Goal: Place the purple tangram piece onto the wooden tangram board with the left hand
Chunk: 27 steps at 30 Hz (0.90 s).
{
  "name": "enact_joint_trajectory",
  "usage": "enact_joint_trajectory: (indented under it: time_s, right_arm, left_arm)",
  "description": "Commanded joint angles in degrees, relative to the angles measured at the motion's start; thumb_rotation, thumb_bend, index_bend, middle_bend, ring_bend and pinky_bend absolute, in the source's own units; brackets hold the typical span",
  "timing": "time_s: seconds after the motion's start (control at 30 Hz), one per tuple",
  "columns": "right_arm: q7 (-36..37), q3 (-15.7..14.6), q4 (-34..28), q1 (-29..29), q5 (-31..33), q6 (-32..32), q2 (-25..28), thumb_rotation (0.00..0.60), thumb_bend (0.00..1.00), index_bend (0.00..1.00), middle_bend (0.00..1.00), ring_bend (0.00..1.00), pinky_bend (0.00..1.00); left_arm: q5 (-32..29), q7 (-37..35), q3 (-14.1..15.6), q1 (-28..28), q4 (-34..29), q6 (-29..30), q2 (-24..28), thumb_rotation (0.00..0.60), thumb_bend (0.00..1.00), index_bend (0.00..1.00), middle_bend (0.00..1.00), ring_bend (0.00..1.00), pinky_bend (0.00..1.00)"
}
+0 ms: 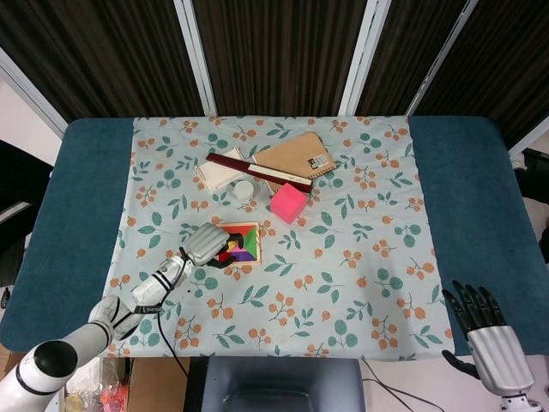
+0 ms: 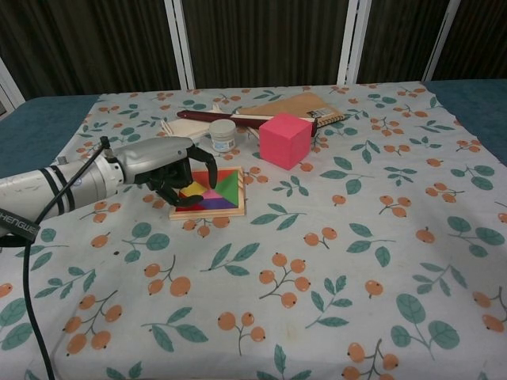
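Observation:
The wooden tangram board [image 1: 258,241] [image 2: 207,214] lies left of the cloth's centre, filled with coloured pieces. The purple tangram piece [image 1: 245,255] [image 2: 214,199] lies flat in the board's near part. My left hand [image 1: 204,244] [image 2: 162,163] hovers at the board's left edge, its fingers [image 2: 208,172] arched over the left pieces and apart from the purple one, holding nothing. My right hand [image 1: 485,330] is held up near the table's near right corner with its fingers spread and empty. It shows only in the head view.
A pink cube [image 1: 288,202] [image 2: 285,140] and a small white jar [image 1: 244,189] [image 2: 223,134] stand just behind the board. Further back lie a brown notebook [image 1: 296,159] [image 2: 297,107], a dark red stick [image 1: 249,167] and a cream card [image 1: 219,172]. A black cable [image 2: 30,269] trails from my left arm.

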Motion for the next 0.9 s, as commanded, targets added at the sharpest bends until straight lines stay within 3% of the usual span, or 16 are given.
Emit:
enact_joint_trajectory:
  time_s: [0.03, 0.17, 0.23, 0.3, 0.37, 0.4, 0.5, 0.57, 0.67, 0.73, 0.9]
  right_arm:
    - [0.05, 0.02, 0.0, 0.05, 0.01, -0.06, 0.03, 0.6, 0.12, 0.0, 0.0, 0.0, 0.0]
    - [0.45, -0.04, 0.09, 0.13, -0.12, -0.06, 0.28, 0.6, 0.12, 0.0, 0.0, 0.0, 0.0]
    - [0.89, -0.03, 0.16, 0.15, -0.18, 0.08, 0.45, 0.6, 0.12, 0.0, 0.0, 0.0, 0.0]
    - [1.02, 0.03, 0.18, 0.17, -0.17, 0.16, 0.48, 0.6, 0.12, 0.0, 0.0, 0.0, 0.0]
    - [0.81, -0.04, 0.15, 0.25, -0.31, -0.03, 0.37, 0.6, 0.12, 0.0, 0.0, 0.0, 0.0]
    - [0.58, -0.13, 0.14, 0.3, -0.45, -0.21, 0.26, 0.6, 0.12, 0.0, 0.0, 0.0, 0.0]
    - [-0.58, -0.15, 0.02, 0.5, -0.62, -0.83, -0.33, 0.6, 0.12, 0.0, 0.0, 0.0, 0.0]
    - [-1.6, -0.08, -0.22, 0.7, -0.42, -1.52, -0.83, 0.6, 0.12, 0.0, 0.0, 0.0, 0.0]
    - [-2.97, 0.16, -0.35, 0.86, -0.29, -1.94, -1.48, 0.6, 0.12, 0.0, 0.0, 0.0, 0.0]
    - [-3.55, 0.13, -0.56, 0.85, -0.3, -2.09, -1.9, 0.6, 0.12, 0.0, 0.0, 0.0, 0.0]
    - [-4.24, 0.15, -0.57, 0.99, -0.25, -2.46, -2.36, 0.6, 0.12, 0.0, 0.0, 0.0, 0.0]
  left_arm:
    - [-0.08, -0.02, -0.38, 0.44, -2.2, 1.73, 1.24, 0.6, 0.36, 0.44, 1.0, 1.0, 1.0]
    - [-0.16, 0.8, -1.53, 3.71, -9.84, 10.06, 5.55, 0.6, 0.35, 0.37, 0.98, 1.0, 1.0]
    - [-0.07, 3.39, -0.47, 7.73, -17.09, 15.01, 10.04, 0.6, 0.35, 0.28, 0.83, 0.89, 0.93]
    - [0.67, 7.54, 2.26, 11.33, -24.45, 17.62, 15.7, 0.6, 0.35, 0.16, 0.45, 0.44, 0.52]
    - [1.03, 13.37, 5.28, 16.56, -32.3, 22.24, 21.71, 0.6, 0.34, 0.12, 0.25, 0.17, 0.22]
    - [1.21, 16.5, 7.05, 19.96, -35.38, 25.45, 24.4, 0.6, 0.34, 0.1, 0.2, 0.11, 0.16]
    - [2.12, 20.55, 11.39, 28.8, -39.02, 34.28, 28.84, 0.6, 0.34, 0.07, 0.14, 0.06, 0.11]
    - [3.01, 21.33, 13.21, 34.55, -37.35, 40.53, 29.41, 0.6, 0.35, 0.04, 0.11, 0.04, 0.09]
    - [4.32, 25.42, 13.62, 37.34, -36.74, 43.2, 30.24, 0.6, 0.36, 0.03, 0.09, 0.02, 0.05]
    - [5.2, 27.49, 12.14, 38.91, -37.76, 46.76, 30.52, 0.6, 0.36, 0.01, 0.08, 0.0, 0.04]
    - [6.26, 28.55, 11.18, 40.31, -37.08, 46.62, 30.48, 0.6, 0.36, 0.01, 0.08, 0.0, 0.03]
